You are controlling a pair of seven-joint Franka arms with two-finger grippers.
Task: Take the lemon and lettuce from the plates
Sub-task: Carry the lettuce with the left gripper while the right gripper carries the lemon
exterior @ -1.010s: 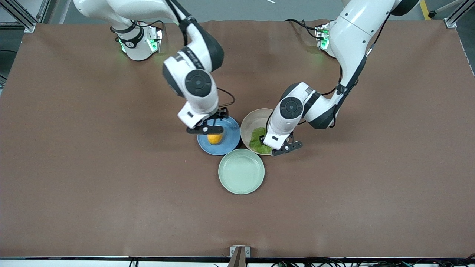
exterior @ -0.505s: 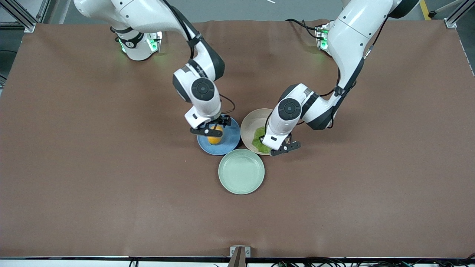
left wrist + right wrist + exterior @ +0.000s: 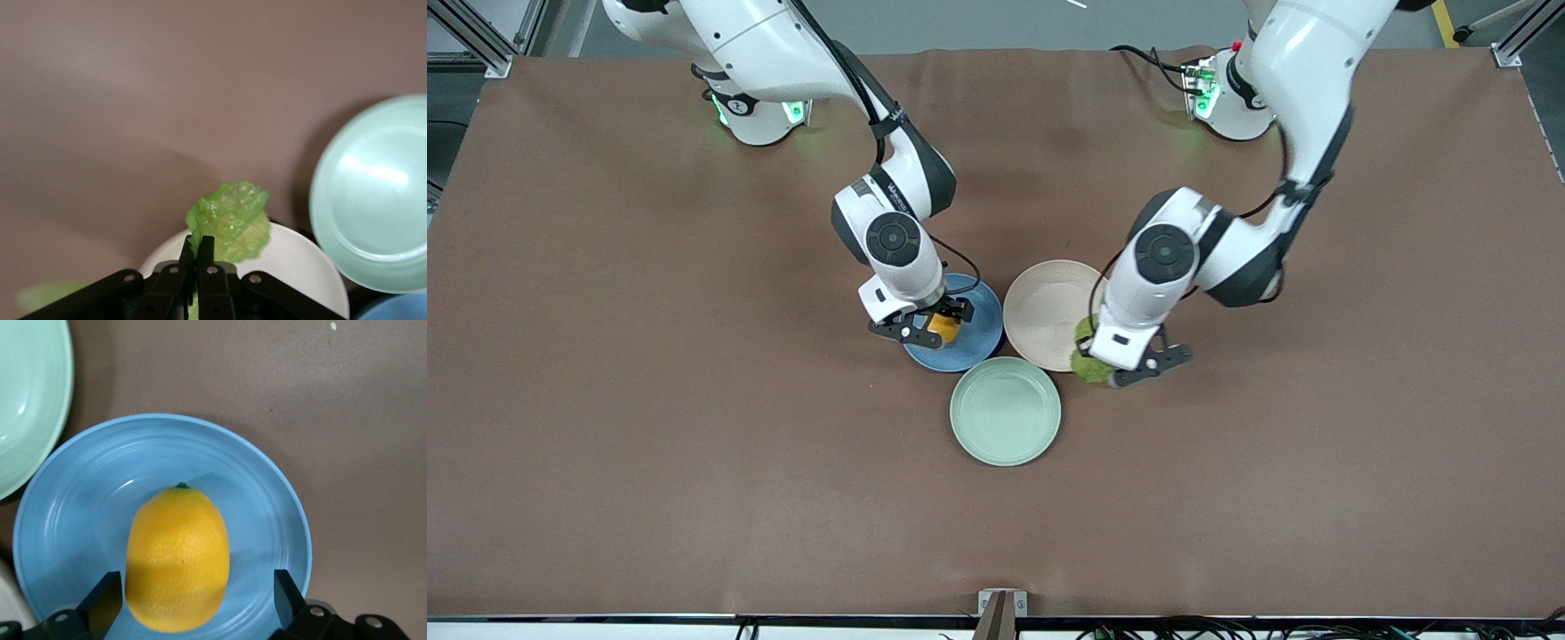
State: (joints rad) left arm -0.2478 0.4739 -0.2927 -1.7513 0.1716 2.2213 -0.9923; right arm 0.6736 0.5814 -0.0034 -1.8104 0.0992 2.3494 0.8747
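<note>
Over the beige-pink plate's (image 3: 1045,311) rim, at the edge toward the left arm's end of the worktop (image 3: 605,444), the left pincer (image 3: 1100,366) pinches the lettuce (image 3: 1087,363) — the leaf is lifted clear. Beside that plate sits the blue plate (image 3: 969,342); the right pincer (image 3: 930,332) is down there, fingers (image 3: 105,600) spread either side of the lemon (image 3: 177,559) — not touching it. A mint-green plate (image 3: 1005,411) lies nearer the front camera.

Yellow lemon (image 3: 177,559) lies on the blue plate (image 3: 267,493); crinkled green lettuce (image 3: 232,219) hangs over the beige plate's (image 3: 1040,307) rim.
</note>
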